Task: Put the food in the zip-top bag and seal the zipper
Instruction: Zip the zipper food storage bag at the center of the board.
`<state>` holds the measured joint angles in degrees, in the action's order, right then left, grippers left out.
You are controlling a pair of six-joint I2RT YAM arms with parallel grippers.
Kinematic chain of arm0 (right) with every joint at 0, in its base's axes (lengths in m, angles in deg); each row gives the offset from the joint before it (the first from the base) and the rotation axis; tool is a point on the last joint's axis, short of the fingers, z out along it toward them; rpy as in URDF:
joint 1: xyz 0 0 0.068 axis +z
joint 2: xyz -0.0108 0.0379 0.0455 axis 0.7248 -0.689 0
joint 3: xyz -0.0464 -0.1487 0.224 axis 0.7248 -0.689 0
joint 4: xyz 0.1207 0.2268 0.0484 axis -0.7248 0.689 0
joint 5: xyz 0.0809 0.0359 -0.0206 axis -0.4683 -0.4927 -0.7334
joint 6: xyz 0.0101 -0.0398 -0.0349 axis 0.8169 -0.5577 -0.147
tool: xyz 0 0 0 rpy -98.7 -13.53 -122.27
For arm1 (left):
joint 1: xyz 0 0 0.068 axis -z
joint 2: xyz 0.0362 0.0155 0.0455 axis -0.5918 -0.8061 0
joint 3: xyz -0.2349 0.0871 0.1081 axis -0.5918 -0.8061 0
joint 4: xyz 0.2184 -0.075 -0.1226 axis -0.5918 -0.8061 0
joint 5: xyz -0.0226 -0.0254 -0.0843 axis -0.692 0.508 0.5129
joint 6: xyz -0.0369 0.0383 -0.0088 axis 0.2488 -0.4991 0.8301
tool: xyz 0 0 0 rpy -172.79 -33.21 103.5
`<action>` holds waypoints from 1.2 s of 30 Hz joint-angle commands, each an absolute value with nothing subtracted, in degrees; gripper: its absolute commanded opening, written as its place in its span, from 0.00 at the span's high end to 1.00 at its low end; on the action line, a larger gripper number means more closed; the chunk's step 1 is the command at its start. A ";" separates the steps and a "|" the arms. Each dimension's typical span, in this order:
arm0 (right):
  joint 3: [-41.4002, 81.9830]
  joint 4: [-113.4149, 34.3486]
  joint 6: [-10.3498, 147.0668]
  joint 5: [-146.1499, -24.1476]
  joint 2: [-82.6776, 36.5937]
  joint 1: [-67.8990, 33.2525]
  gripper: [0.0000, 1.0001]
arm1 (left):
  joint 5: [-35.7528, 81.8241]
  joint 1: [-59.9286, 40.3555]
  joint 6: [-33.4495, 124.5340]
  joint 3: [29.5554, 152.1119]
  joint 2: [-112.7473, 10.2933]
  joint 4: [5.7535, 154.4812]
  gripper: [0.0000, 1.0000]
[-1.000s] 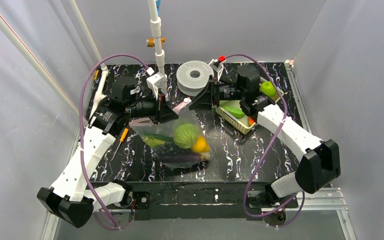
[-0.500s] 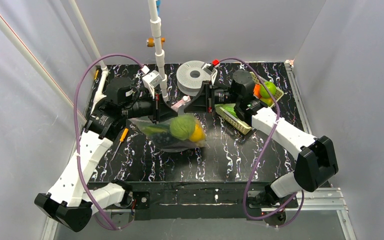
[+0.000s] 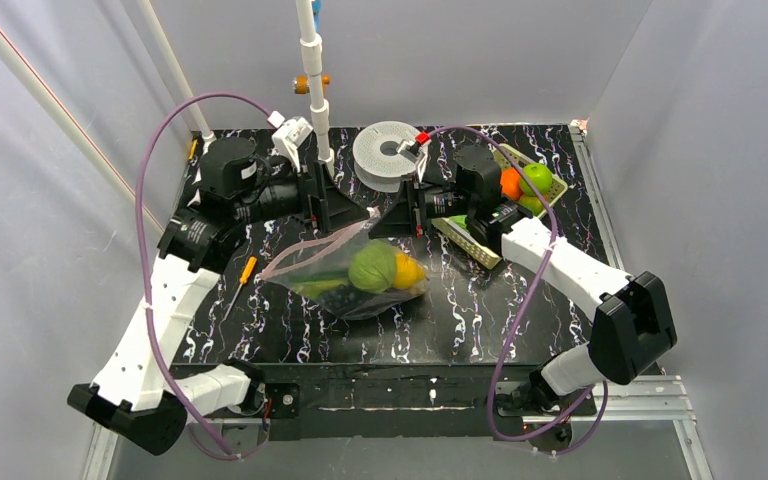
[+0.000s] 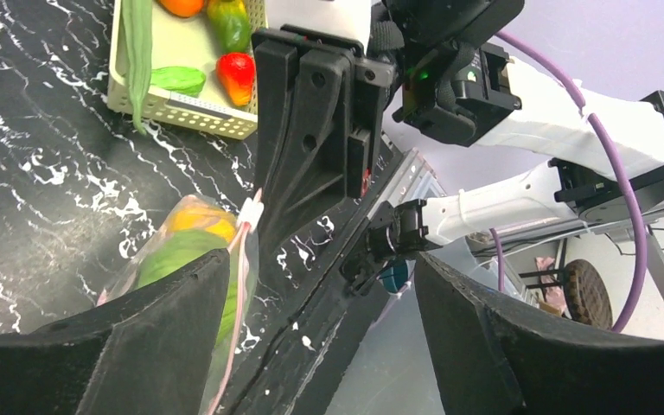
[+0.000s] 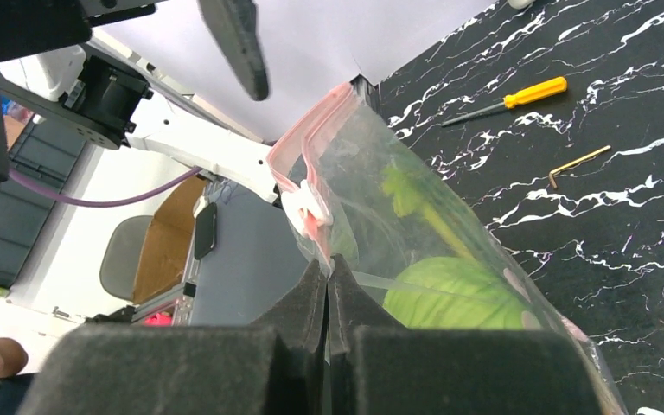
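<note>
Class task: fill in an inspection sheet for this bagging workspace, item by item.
Surface: black marbled table.
Job's things: clear bag at centre, food inside; zipper not fully closed.
Clutter: basket with orange ball and green apple; white spool; screwdriver.
Grippers: left gripper open beside the bag's mouth; right gripper shut on the zipper.
Cables: purple cables loop along both arms.
Surroundings: grey walls, white pipe.

No writing, label, brand or number is legible on the zip-top bag (image 3: 300,268) or basket (image 4: 190,111).

Crinkly, glossy clear plastic zip-top bag (image 3: 345,275)
</note>
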<state>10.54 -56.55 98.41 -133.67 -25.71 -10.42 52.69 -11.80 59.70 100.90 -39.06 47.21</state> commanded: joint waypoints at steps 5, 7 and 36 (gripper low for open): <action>13.66 -58.41 97.00 -136.39 -20.97 -10.32 0.99 | 58.04 -10.74 63.26 97.28 -41.24 59.98 0.39; 13.57 -58.40 97.13 -136.47 -20.75 -10.24 0.99 | 56.39 -9.73 61.75 96.15 -40.92 61.32 0.45; 12.54 -59.04 97.75 -136.57 -18.98 -9.62 0.99 | 56.47 -7.50 62.66 88.59 -38.69 66.49 0.76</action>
<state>10.54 -54.17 97.33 -136.16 -22.34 -9.94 52.51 -7.90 62.04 89.36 -40.83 63.95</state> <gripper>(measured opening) 0.023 0.290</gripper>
